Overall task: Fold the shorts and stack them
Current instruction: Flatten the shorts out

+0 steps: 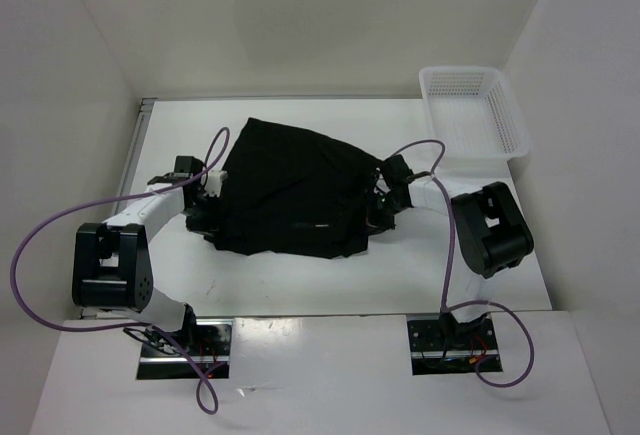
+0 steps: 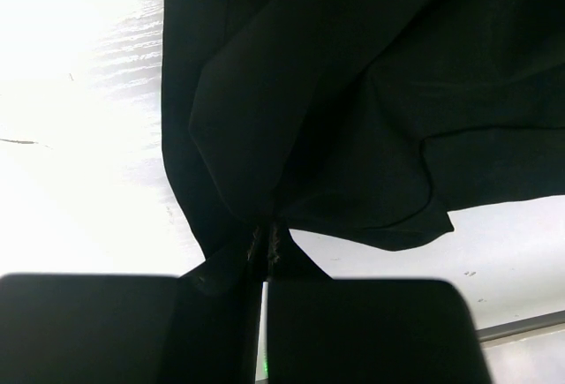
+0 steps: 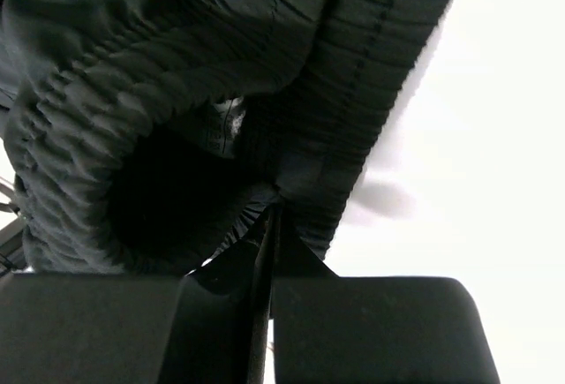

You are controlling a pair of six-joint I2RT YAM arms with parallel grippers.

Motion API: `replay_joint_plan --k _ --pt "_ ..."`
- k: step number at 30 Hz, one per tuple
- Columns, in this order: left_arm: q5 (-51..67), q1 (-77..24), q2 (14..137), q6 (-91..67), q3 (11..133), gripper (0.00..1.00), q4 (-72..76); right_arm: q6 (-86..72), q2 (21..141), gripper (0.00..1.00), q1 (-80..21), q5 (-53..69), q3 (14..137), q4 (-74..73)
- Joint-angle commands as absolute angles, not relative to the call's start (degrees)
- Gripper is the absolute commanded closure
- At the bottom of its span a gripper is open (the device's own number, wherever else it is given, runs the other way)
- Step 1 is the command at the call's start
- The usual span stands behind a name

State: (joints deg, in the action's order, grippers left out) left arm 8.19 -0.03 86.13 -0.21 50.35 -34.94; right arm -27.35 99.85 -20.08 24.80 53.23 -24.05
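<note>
Pinching the left edge of the shorts [image 1: 290,190], the left gripper [image 1: 205,205] is squeezing tight on a fold of the black cloth. In the left wrist view, its two fingers [image 2: 88,331] are pressing together on a bunch of fabric, and the cloth is spreading away in big folds. The shorts are lying in the middle of the table [image 1: 300,290], between the two arms, spread mostly flat with some wrinkles. On their right side, the right gripper [image 1: 388,195] is clamping shut on the stretchy waistband. The right wrist view is showing the ribbed band bunching up around the pinch. A white basket [image 1: 513,120] is sitting at the far right corner, apart from the shorts.
</note>
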Motion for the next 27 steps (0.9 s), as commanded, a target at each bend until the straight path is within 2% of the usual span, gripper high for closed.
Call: replay_joint_plan --k 1,7,11,14,18,21,25,27 --pt "9.93 -0.18 84.38 0.00 50.79 1.00 -34.89 -25.58 96.69 1.00 -20.83 23.29 56.14 -29.35" --pt "12.65 2.46 85.16 0.00 58.17 1.00 -37.52 -26.19 90.97 1.00 -20.83 20.39 67.90 -32.43" --pt "15.46 3.51 89.55 0.00 68.88 1.00 -38.58 -26.19 95.70 1.00 -17.59 19.78 79.34 -29.71" --pt "18.36 5.44 93.86 0.00 79.60 1.00 -39.28 -24.00 103.86 1.00 -15.64 20.48 93.21 -29.00" --pt "21.88 7.38 99.48 0.00 97.43 1.00 -41.92 -22.16 113.01 1.00 -13.37 20.48 121.81 -34.71" --pt "23.72 8.61 100.72 0.00 108.96 1.00 -42.45 -22.15 114.61 1.00 -12.05 20.48 132.59 -35.42" --pt "24.26 9.84 97.22 0.00 111.62 1.00 -42.98 -20.84 108.03 1.00 -12.04 21.01 127.99 -34.80" --pt "23.03 9.84 93.98 0.00 105.69 1.00 -42.98 -20.31 101.28 1.00 -12.82 20.22 116.76 -33.14"
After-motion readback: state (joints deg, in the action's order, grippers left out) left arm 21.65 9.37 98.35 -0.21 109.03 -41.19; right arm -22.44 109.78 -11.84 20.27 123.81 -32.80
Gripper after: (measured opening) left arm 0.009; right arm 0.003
